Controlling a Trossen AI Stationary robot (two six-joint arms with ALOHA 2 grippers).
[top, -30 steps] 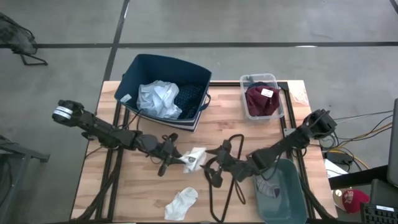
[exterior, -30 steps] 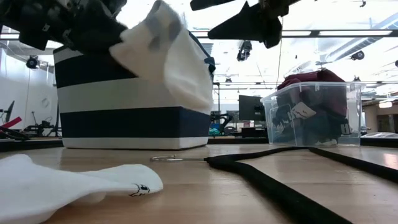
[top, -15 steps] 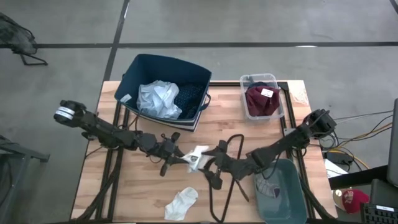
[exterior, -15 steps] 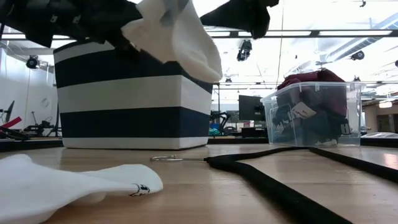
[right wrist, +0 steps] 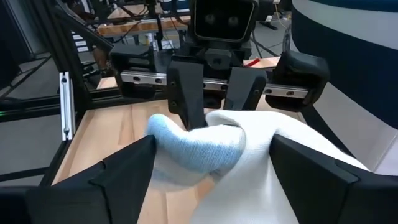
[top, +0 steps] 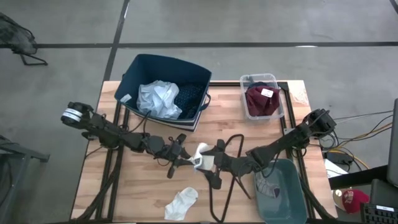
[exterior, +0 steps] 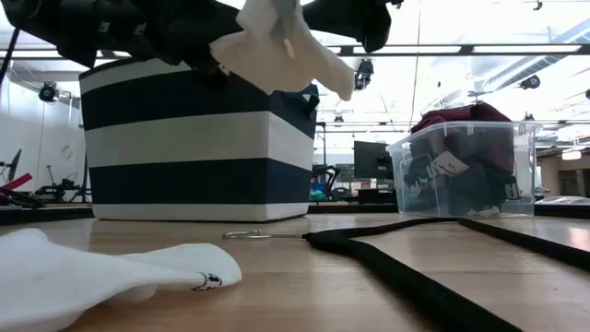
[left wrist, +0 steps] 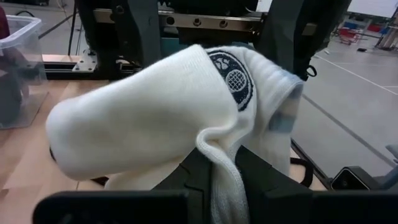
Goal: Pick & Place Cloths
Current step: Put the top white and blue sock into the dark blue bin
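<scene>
Left gripper [top: 184,159]: over the middle of the table [top: 143,186], raised above the wood; fingers closed on one end of a white sock [top: 203,157]; in the right wrist view its two dark fingers [right wrist: 191,99] pinch the sock's [right wrist: 211,146] pale blue toe from above
Right gripper [top: 211,163]: just beside the left one, facing it; fingers spread wide on either side of the sock, one pad [right wrist: 118,177] on each flank; whether the pads touch the fabric cannot be told
Held sock: hangs in the air between the two grippers; in the low view it [exterior: 277,46] droops in front of the bin [exterior: 198,138]; the left wrist view shows a round dark logo on its cuff [left wrist: 186,106]
Second sock [top: 181,202]: flat on the table near the front edge, well apart from both grippers; it [exterior: 101,272] bears a small dark mark
Bin [top: 144,65]: navy with a white band, at the table's back left; a pale blue shirt [top: 157,98] and a navy patterned piece [top: 188,96] lie inside
Clear box [top: 276,112]: back right of the table; a maroon piece [top: 260,102] lies on top of dark blue-grey ones in it
Strap [top: 235,142]: thin and black, lying on the table under the right arm
Grey-green tub [top: 292,186]: at the front right; a dark grey piece [top: 270,190] rests in it
</scene>
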